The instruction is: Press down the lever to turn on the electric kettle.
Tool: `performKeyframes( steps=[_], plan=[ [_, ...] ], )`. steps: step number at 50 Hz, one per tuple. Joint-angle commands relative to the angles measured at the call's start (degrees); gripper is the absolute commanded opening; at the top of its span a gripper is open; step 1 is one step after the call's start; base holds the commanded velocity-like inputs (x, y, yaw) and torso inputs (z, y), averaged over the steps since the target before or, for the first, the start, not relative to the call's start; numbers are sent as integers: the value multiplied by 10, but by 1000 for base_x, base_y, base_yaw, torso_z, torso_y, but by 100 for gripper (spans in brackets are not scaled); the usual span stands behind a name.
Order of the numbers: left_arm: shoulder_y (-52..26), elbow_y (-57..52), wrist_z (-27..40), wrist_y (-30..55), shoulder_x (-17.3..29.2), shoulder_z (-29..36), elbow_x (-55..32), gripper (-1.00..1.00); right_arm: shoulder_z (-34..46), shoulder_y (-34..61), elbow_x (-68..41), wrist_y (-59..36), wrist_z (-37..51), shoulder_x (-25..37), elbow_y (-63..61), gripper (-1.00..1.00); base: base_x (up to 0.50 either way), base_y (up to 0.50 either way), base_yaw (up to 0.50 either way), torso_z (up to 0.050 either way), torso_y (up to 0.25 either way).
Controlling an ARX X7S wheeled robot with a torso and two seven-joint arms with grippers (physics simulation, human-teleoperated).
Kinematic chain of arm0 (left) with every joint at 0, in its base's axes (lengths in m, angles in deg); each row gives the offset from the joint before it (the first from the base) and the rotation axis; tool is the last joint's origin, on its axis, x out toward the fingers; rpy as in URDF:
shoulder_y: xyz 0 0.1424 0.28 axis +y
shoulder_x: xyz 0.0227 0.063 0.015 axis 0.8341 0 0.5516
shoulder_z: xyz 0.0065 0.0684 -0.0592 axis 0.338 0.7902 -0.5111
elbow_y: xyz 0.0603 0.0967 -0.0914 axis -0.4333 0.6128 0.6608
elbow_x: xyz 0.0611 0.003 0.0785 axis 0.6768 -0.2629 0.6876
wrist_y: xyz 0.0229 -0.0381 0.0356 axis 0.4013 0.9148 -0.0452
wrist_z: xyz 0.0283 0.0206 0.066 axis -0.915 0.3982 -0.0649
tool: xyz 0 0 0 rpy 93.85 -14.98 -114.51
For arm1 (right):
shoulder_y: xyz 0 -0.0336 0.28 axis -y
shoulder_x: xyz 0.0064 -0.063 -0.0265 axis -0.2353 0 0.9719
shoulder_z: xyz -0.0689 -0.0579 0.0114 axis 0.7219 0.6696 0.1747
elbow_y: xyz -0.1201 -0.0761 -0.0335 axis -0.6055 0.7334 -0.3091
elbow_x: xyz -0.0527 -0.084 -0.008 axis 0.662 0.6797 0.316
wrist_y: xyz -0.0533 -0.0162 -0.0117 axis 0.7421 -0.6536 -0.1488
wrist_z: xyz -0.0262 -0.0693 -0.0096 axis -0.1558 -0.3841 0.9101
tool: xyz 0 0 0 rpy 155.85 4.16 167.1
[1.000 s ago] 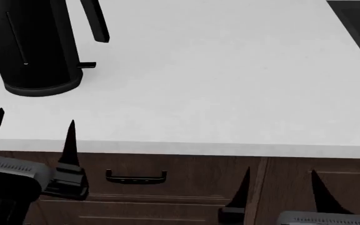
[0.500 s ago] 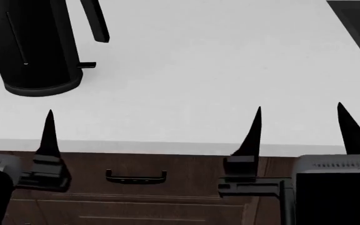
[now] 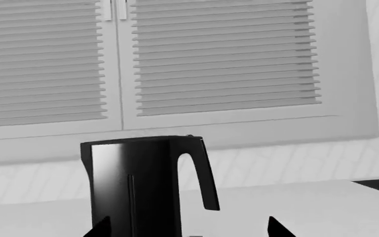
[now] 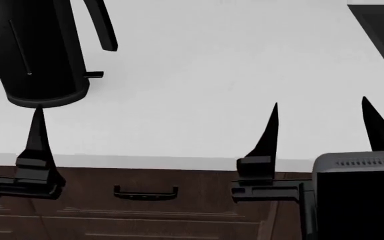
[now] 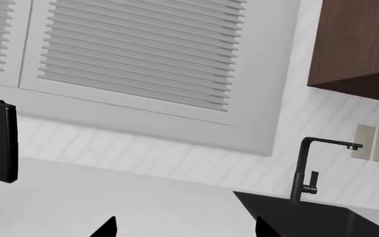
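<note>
While the kettle (image 4: 35,50) stands unmoved with its lever (image 4: 93,75) jutting from its base, the left gripper (image 3: 188,228), open and empty, has closed in below it, the press still undone.

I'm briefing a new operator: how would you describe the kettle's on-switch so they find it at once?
On the white countertop stands a tall matte-black electric kettle with a handle joined only at the top. Low at its base, beneath the handle, a small flat black lever tab juts sideways, the only part sticking out at base level.
</note>
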Motion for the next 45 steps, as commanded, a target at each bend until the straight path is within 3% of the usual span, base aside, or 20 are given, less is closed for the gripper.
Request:
performKeyframes(
  steps=[1,30,45],
  plan=[
    [3,-14,1,-15,6,-7,-21,100,0,-2,-1,-2,4,2,-1,100,0,0,0,50,0],
    [-1,-5,15,-29,18,-7,-44,100,16,-1,-4,-20,7,21,-16,100,0,0,0,50,0],
    [3,-7,26,-26,24,-2,-49,100,17,-7,-11,-12,5,24,-17,100,45,201,0,1,0]
  ],
)
